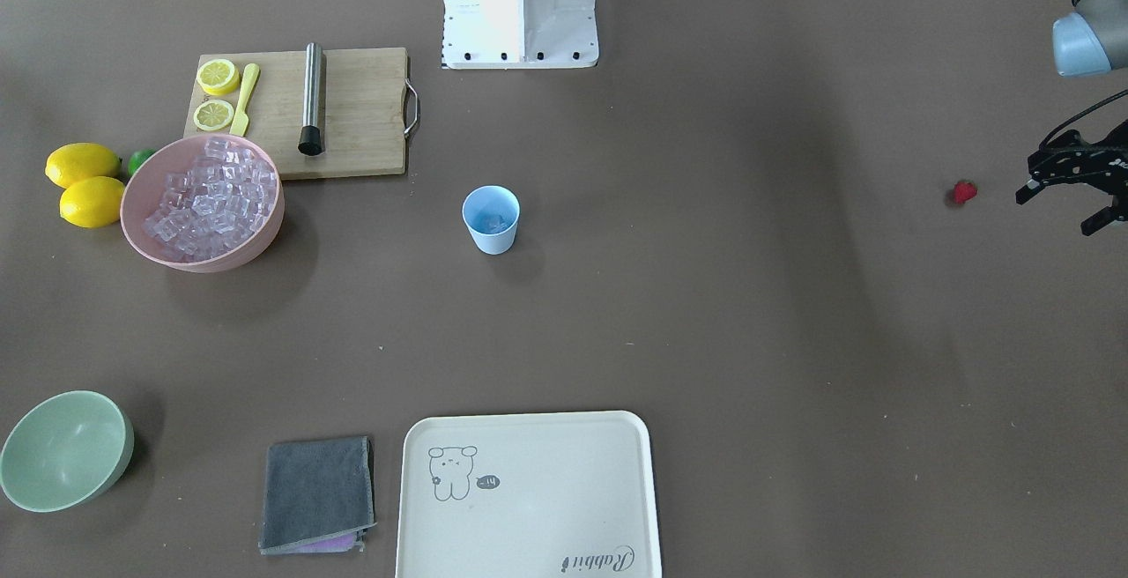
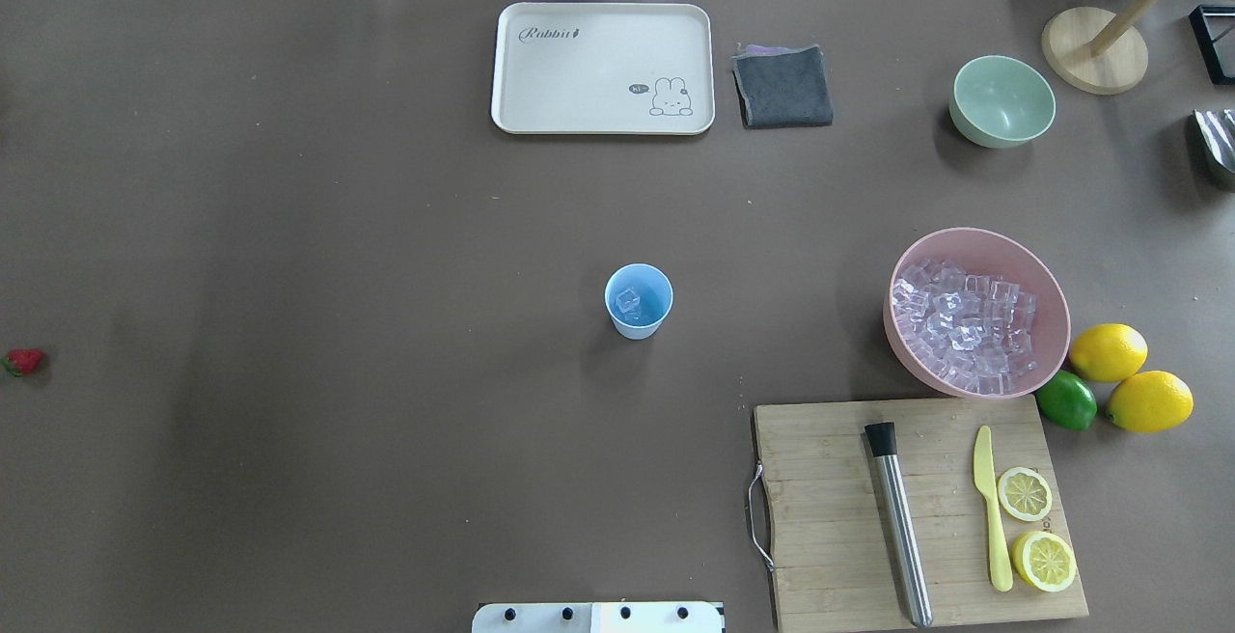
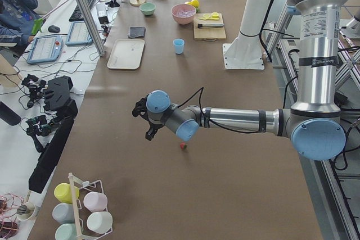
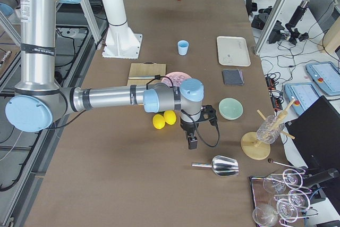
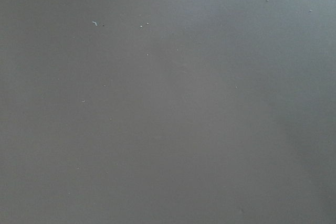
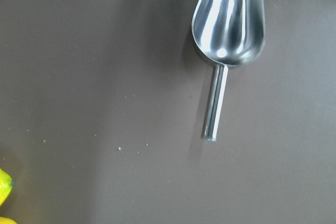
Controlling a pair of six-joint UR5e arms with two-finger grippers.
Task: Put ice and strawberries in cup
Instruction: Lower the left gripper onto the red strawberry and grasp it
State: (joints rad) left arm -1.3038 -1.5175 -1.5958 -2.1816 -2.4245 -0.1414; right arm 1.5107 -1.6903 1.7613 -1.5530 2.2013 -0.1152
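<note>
Exterior front-facing, right edge: left gripper (image 1: 1057, 211) splayed, empty, near the strawberry (image 1: 964, 192); right gripper (image 4: 190, 141), state indiscernible.

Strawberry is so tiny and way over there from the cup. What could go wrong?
1. The strawberry is small and lies loose on the bare table. The open left gripper beside it might nudge it away instead of pinching it.
2. The cup stands far off in mid-table, so the berry could slip out on the long carry or miss the small mouth.
</note>
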